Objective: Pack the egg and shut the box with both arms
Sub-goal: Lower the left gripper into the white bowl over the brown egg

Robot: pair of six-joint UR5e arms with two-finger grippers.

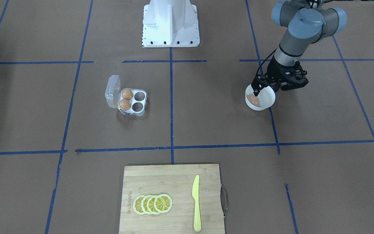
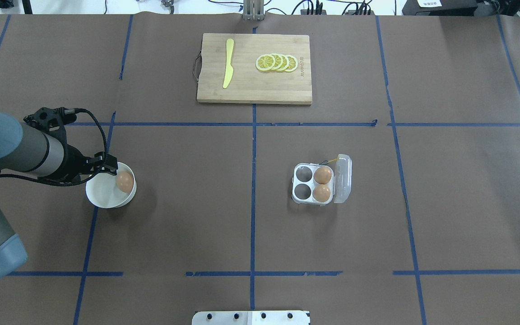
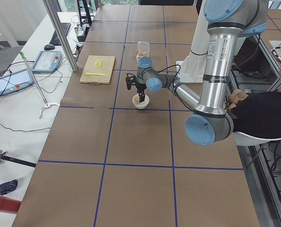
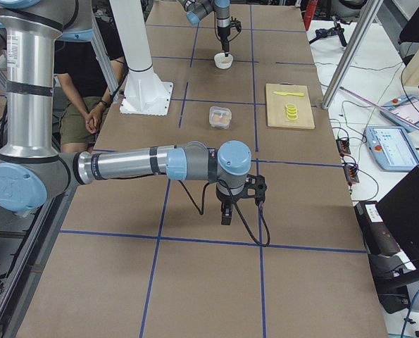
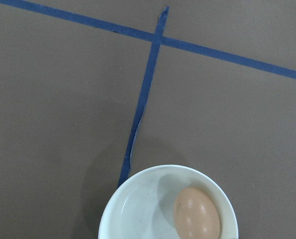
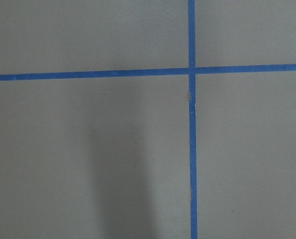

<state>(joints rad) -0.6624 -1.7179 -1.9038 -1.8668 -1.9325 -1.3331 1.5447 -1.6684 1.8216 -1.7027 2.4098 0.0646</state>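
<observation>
One egg (image 2: 125, 181) lies in a round white bowl (image 2: 99, 201) at the table's left; it also shows in the left wrist view (image 5: 197, 214). My left gripper (image 2: 109, 166) hangs just above the bowl's rim beside that egg, apparently open and empty. The clear egg box (image 2: 303, 183) stands right of centre with its lid (image 2: 343, 178) folded open. Two eggs (image 2: 322, 175) fill the cells next to the lid; the other two cells are empty. My right gripper (image 4: 225, 211) shows only in the exterior right view, high over bare table; I cannot tell whether it is open.
A wooden cutting board (image 2: 260, 90) at the far side holds several lemon slices (image 2: 277, 62) and a yellow knife (image 2: 228, 67). The white pedestal base (image 1: 170, 22) stands at the robot's side. Blue tape lines cross the brown table cover.
</observation>
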